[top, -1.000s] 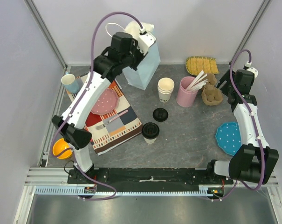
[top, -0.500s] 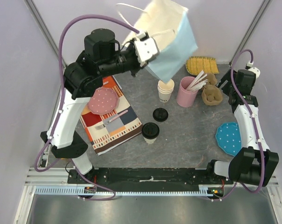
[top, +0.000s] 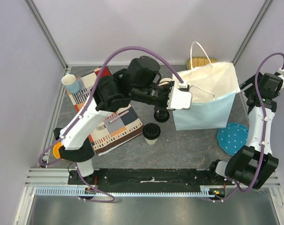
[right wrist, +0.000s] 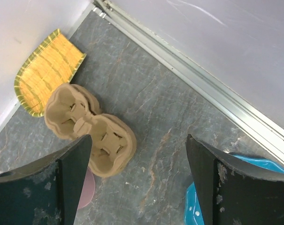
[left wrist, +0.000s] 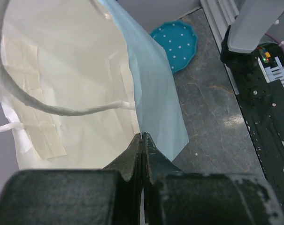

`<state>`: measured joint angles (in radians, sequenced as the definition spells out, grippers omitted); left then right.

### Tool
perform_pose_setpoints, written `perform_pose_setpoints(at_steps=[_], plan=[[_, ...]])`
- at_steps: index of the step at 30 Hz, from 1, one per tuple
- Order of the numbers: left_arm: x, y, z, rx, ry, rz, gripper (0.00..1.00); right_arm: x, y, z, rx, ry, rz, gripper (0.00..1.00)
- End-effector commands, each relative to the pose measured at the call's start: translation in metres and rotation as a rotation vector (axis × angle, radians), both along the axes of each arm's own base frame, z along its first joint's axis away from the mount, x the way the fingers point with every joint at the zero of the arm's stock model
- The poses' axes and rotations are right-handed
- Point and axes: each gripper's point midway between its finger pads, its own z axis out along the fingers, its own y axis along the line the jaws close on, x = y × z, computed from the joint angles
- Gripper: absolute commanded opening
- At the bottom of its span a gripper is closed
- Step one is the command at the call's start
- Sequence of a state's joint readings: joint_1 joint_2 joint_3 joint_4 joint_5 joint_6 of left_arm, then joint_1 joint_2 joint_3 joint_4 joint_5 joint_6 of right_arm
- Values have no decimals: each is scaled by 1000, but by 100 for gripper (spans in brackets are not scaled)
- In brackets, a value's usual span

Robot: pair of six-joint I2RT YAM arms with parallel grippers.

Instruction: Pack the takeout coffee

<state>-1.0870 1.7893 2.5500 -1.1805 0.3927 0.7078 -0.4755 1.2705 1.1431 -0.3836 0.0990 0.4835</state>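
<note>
- Since the earlier frame our left gripper (top: 185, 90) has swung the light-blue paper bag (top: 205, 110) from the upper middle of the overhead view down to the right of centre, where it now covers the spot where the pink cup and cup stack stood.
- Our left gripper (left wrist: 142, 140) is fully closed, its fingers pinching the bag's rim (left wrist: 132, 101); the bag's cream inside and white rope handle (left wrist: 43, 105) fill the left of the wrist view.
- Our right gripper (right wrist: 137, 159) is spread wide and holds nothing; it hangs at the far right edge of the overhead view, to the right of a brown pulp cup carrier (right wrist: 90, 129) and a yellow woven tray (right wrist: 45, 70).
- We see the takeout coffee (top: 151, 132), a white cup with a black lid, standing upright on the grey table (top: 188, 145) just below centre, left of the bag and apart from it.
- We see a loose black lid (top: 161, 115) just above the coffee, and a teal dotted plate (top: 233, 138) at the lower right of the bag.
</note>
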Motion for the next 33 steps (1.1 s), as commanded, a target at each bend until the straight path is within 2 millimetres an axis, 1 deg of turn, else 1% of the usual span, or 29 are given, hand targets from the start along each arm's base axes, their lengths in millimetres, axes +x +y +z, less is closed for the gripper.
perform_pose_setpoints(at_steps=[1,2,3,5,6,8,9,11,16,17,19,20,22,23,27,31,33], plan=[[3,-15,-27,68,-18,-21,2,6,3,25,-31,-46,37,89],[5,-17,-36,88,-12,-18,2,6,3,25,-33,-43,38,89],[7,-21,-54,129,11,-17,2,7,3,26,-35,-47,44,89],[9,-25,-69,158,25,-18,2,8,4,28,-39,-49,57,89],[10,-27,-84,193,37,-20,2,11,6,31,-40,-59,74,89],[14,-31,-93,202,39,-11,2,13,8,34,-45,-63,97,89],[14,-32,-106,227,59,-6,2,14,9,36,-48,-67,106,88],[17,-38,-118,235,72,0,2,13,8,36,-56,-62,104,87],[25,-49,-130,227,85,36,2,14,10,28,-46,-46,121,86],[26,-51,-137,236,83,40,2,14,10,26,-46,-45,121,85],[28,-48,-146,260,73,41,2,14,11,25,-42,-43,122,85],[27,-46,-160,292,83,37,2,13,10,26,-46,-45,121,85],[23,-42,-165,307,81,16,2,14,11,28,-48,-51,123,85],[21,-40,-173,324,89,6,2,14,11,28,-47,-51,122,85],[17,-38,-181,339,98,-14,2,17,16,27,-31,-61,152,85],[17,-35,-183,343,122,-9,2,17,17,27,-29,-64,154,85],[16,-32,-180,341,129,-8,2,16,17,29,-33,-65,153,85]])
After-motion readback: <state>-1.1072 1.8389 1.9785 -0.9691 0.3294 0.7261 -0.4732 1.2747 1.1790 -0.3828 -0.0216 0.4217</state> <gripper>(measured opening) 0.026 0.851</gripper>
